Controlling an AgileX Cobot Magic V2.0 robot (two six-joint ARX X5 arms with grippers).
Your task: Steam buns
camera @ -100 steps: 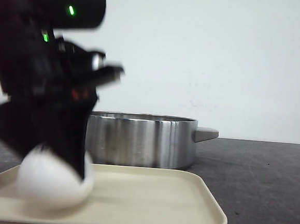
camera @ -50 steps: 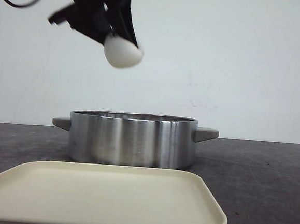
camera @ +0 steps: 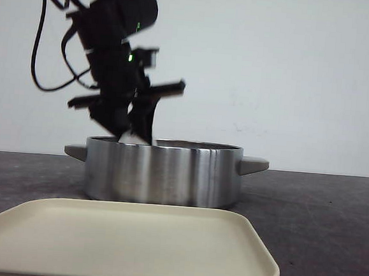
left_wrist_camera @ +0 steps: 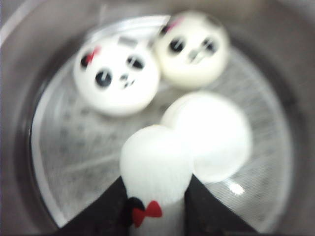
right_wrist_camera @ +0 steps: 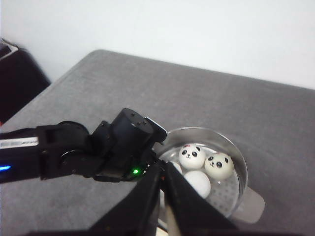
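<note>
My left gripper (camera: 134, 133) reaches down into the steel pot (camera: 162, 171) from above its left side. In the left wrist view it (left_wrist_camera: 155, 178) is shut on a white bun (left_wrist_camera: 156, 162) with a red bow, held just over the perforated steamer floor. Three other buns lie in the pot: two with panda faces (left_wrist_camera: 116, 78) (left_wrist_camera: 193, 47) and one showing plain white (left_wrist_camera: 211, 135), which touches the held bun. The right wrist view looks down from high up on the pot (right_wrist_camera: 231, 147) and these buns (right_wrist_camera: 192, 156). My right gripper (right_wrist_camera: 162, 169) is shut and holds nothing.
A beige tray (camera: 125, 242) lies bare at the front, just before the pot. The pot has a side handle on the right (camera: 254, 164) and one on the left (camera: 75, 150). Dark grey tabletop (camera: 319, 212) stretches to the right.
My left gripper lifted the bun off the tray, swung it high over the pot, and has now come down into the pot with it. The tray is left bare.
</note>
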